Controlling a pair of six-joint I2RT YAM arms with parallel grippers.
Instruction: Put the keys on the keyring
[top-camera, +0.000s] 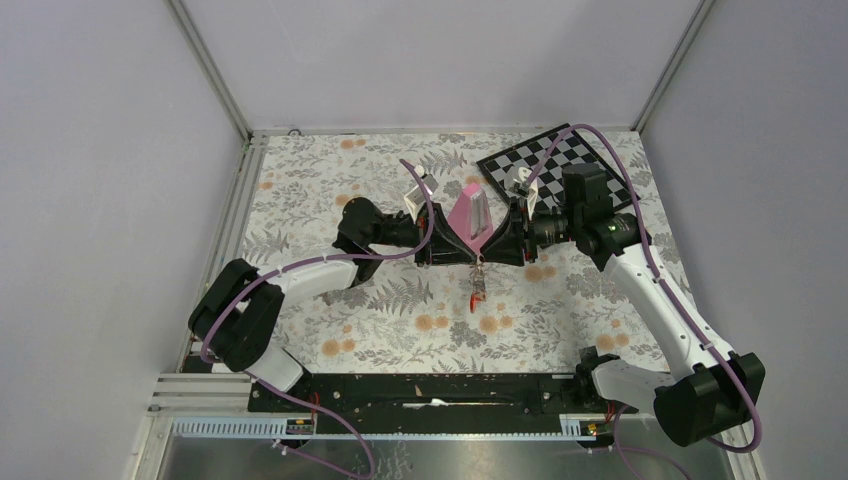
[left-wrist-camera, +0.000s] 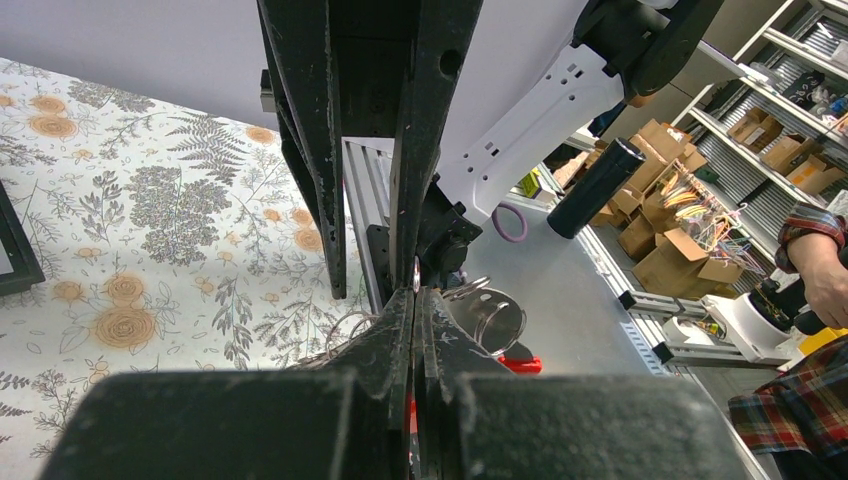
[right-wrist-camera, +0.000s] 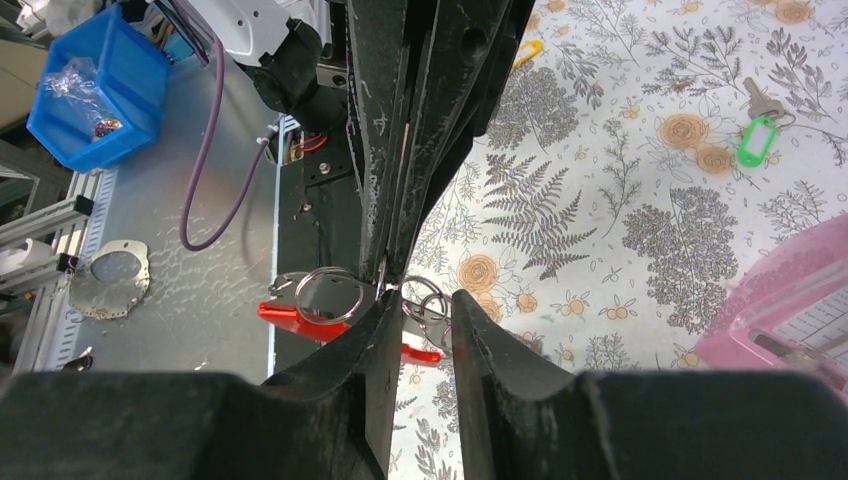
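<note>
Over a flowered tablecloth (top-camera: 400, 320) between pale grey walls (top-camera: 430, 60), the left gripper (left-wrist-camera: 415, 300) is clenched tight; the right gripper (right-wrist-camera: 418, 300) stands ajar, its grasp unclear.

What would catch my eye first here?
The left pincer and right pincer meet tip to tip over the middle of the table, with a red keyring hanging beneath them. Just behind stands a pink pyramid, and a chessboard lies in the far right corner.

A robotics lab — storage shelves (left-wrist-camera: 745, 145) stacked with cardboard boxes (left-wrist-camera: 672, 268), blue parts bin (right-wrist-camera: 100, 95).
</note>
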